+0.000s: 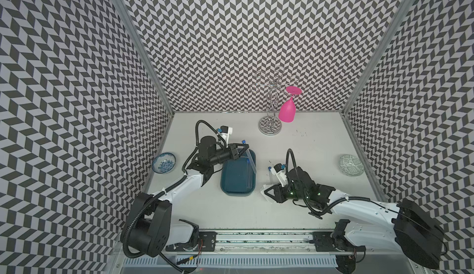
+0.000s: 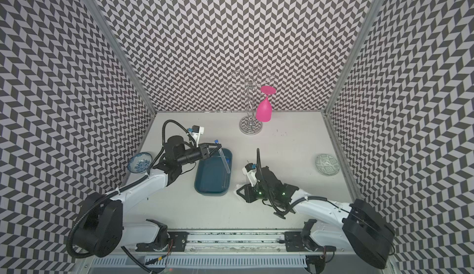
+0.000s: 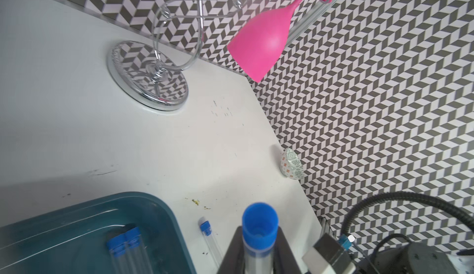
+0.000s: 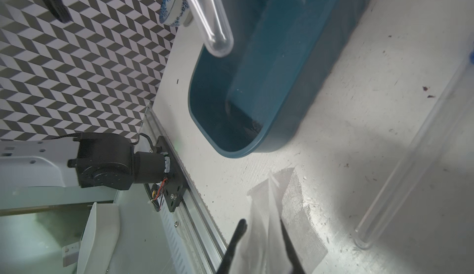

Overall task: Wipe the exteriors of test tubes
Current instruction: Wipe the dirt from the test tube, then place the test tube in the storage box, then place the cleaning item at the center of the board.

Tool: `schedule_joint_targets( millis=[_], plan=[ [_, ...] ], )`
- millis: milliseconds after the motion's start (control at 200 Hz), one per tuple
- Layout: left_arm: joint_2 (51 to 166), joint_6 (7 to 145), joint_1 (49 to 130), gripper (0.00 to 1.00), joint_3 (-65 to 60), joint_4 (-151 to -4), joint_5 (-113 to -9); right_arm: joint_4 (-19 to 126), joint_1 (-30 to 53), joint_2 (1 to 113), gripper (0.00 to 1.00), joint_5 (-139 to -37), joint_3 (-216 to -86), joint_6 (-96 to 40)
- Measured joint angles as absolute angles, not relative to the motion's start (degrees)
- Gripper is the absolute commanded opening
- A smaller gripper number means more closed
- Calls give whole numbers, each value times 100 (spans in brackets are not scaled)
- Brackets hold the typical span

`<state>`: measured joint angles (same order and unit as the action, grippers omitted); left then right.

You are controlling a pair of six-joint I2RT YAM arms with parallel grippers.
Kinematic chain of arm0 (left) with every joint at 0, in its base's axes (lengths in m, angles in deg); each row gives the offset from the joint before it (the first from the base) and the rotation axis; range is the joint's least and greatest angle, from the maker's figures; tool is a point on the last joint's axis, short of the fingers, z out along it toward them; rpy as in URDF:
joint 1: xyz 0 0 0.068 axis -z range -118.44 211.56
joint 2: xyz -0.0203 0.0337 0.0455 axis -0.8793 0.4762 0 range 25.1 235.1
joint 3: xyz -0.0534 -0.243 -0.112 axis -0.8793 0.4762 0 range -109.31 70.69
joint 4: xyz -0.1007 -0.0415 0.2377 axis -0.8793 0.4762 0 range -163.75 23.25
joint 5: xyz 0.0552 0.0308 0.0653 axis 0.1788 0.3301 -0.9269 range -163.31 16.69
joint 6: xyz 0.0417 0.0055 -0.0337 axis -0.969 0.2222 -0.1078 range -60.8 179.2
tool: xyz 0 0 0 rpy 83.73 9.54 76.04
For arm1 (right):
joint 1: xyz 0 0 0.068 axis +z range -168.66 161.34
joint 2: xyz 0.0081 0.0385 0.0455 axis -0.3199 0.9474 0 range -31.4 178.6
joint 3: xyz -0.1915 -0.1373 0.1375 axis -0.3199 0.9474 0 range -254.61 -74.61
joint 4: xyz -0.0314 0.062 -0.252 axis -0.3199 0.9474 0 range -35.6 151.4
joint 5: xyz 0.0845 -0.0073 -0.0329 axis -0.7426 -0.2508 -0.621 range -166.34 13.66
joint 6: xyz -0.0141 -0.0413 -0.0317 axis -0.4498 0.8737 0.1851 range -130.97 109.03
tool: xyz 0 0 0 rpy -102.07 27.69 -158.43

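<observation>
Over teal tray [image 1: 234, 179], left jaws pinching capped test tube [image 1: 250, 160], right jaws pinching white tissue [image 1: 264, 195].

On my feed I see a chrome wire rack [image 1: 269, 129] at the back of the white table [image 1: 238, 213], with a pink glass [image 1: 286, 111] hanging upside down from it. A teal tray [image 1: 232, 183] sits mid-table, a blue-patterned bowl [image 1: 164, 163] by the left wall and a green-patterned bowl [image 1: 351, 165] by the right.

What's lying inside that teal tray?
Two blue-capped test tubes lie side by side along one wall of the tray. The left end effector, holding a third tube, hides its far corner.
</observation>
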<state>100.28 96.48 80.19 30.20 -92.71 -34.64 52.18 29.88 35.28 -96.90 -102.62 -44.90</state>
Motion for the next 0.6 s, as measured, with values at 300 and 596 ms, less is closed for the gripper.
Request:
schedule_joint_targets(
  millis=[300,596],
  plan=[
    [10072,8636,7901,19,2544,-7656,-3886,5443,1779,3174,18,-10088,-10566,-4283],
    [10915,8116,7906,20,2529,-7083,-4211,5618,771,2977,18,-10457,-10566,-4020]
  ],
)
